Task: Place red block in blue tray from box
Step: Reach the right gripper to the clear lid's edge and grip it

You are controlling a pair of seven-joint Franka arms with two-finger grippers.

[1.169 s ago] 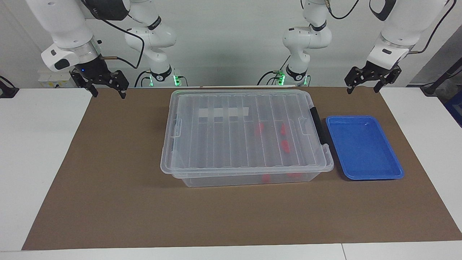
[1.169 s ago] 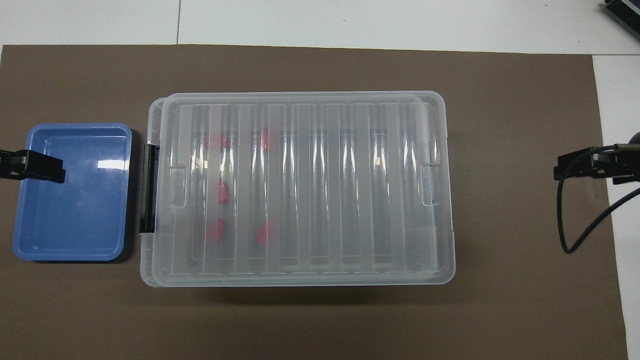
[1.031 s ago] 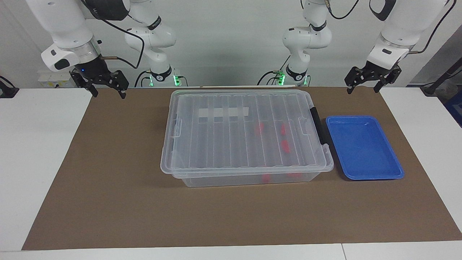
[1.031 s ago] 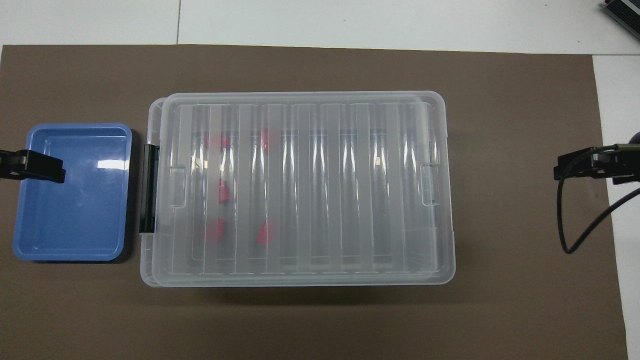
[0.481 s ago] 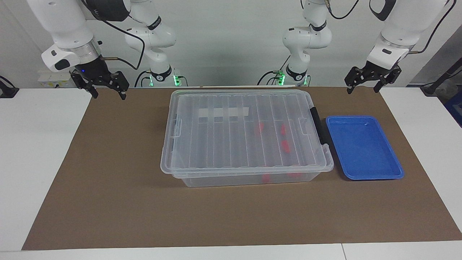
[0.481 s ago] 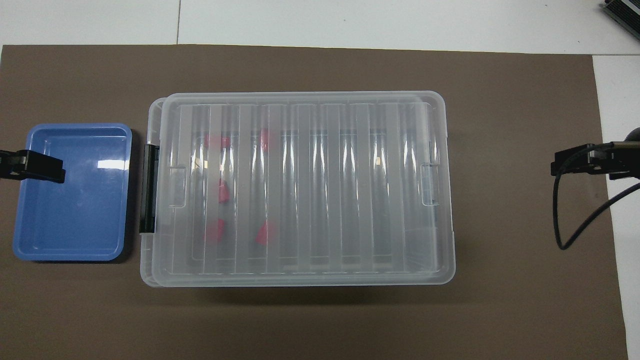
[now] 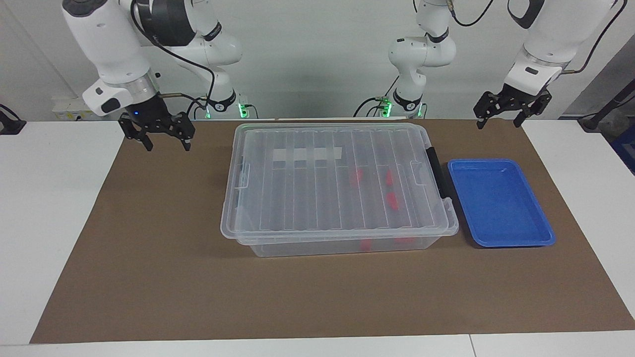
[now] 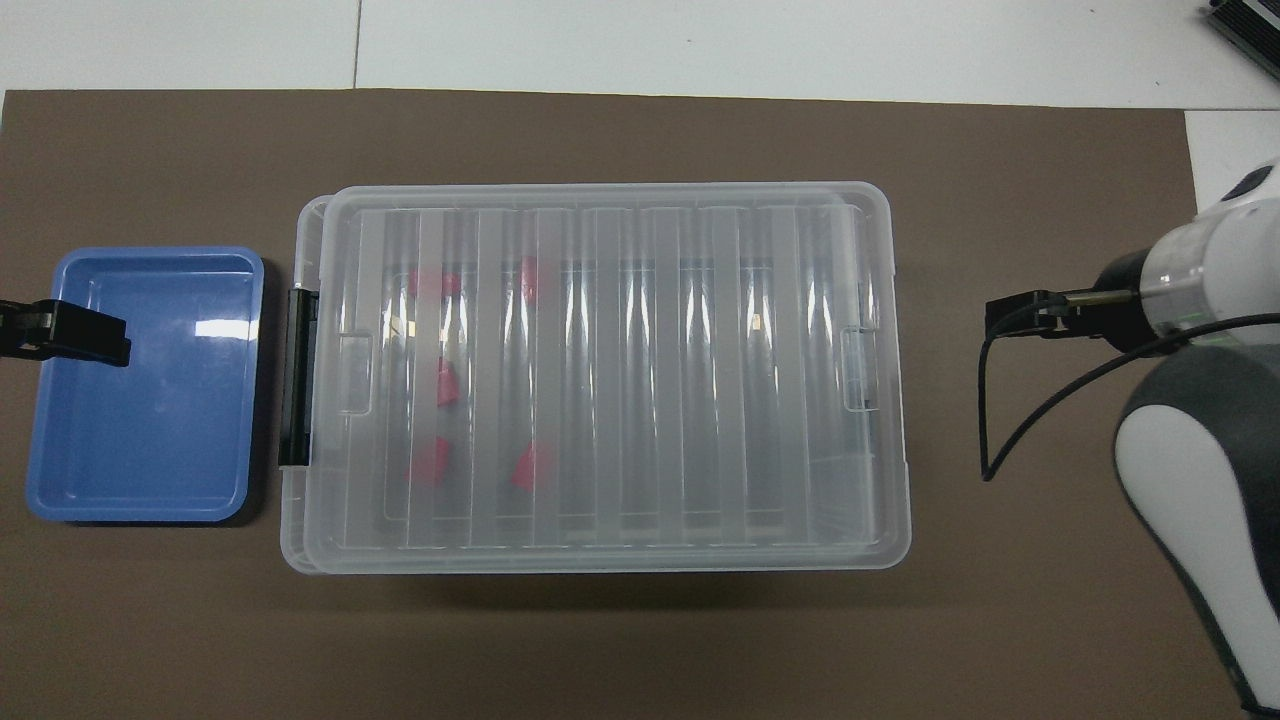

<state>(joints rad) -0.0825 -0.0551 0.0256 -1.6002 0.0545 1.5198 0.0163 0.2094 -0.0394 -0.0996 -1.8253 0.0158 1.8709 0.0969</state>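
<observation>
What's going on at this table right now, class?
Nothing is being handled yet. The box sits mid-table with its lid on and several red blocks inside. The blue tray lies beside it, toward the left arm's end, with nothing in it. The right gripper hangs open over the mat toward the right arm's end of the box. The left gripper waits open above the table edge near the tray.
</observation>
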